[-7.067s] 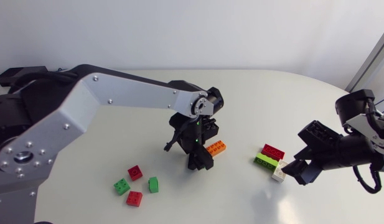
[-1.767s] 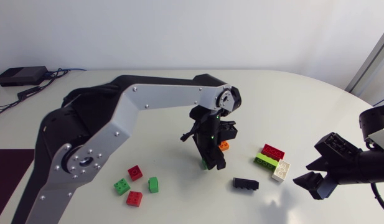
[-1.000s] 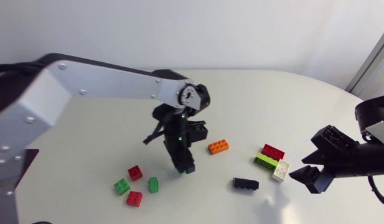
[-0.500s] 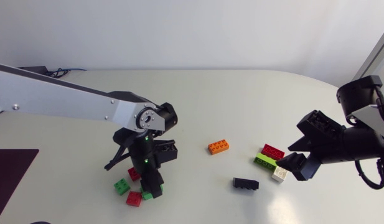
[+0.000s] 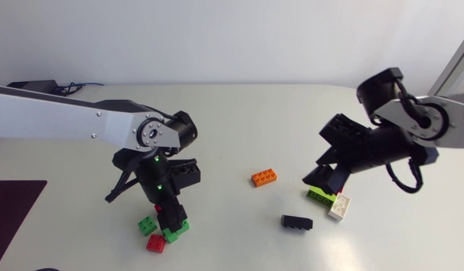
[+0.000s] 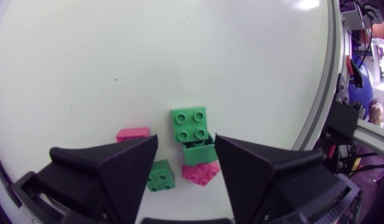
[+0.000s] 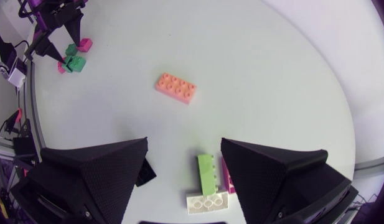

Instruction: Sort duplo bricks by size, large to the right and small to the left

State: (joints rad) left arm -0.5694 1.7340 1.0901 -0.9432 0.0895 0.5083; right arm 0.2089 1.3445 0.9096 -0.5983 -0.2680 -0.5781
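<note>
My left gripper hangs open just above a cluster of small bricks at the front left. In the left wrist view, two small green bricks lie between and below the spread fingers. Around them lie a red one, another green one and a second red one. My right gripper stands open above the large bricks: a green one, a white one and a red one. An orange large brick lies alone at mid-table, ahead of the right gripper.
A black large brick lies near the front edge, left of the white brick. The white table stretches bare behind both arms. The table's curved edge runs down the right side of the left wrist view.
The left arm swung left and down to the small-brick cluster and opened, leaving a small green brick there. The right arm came in leftward over the large bricks.
</note>
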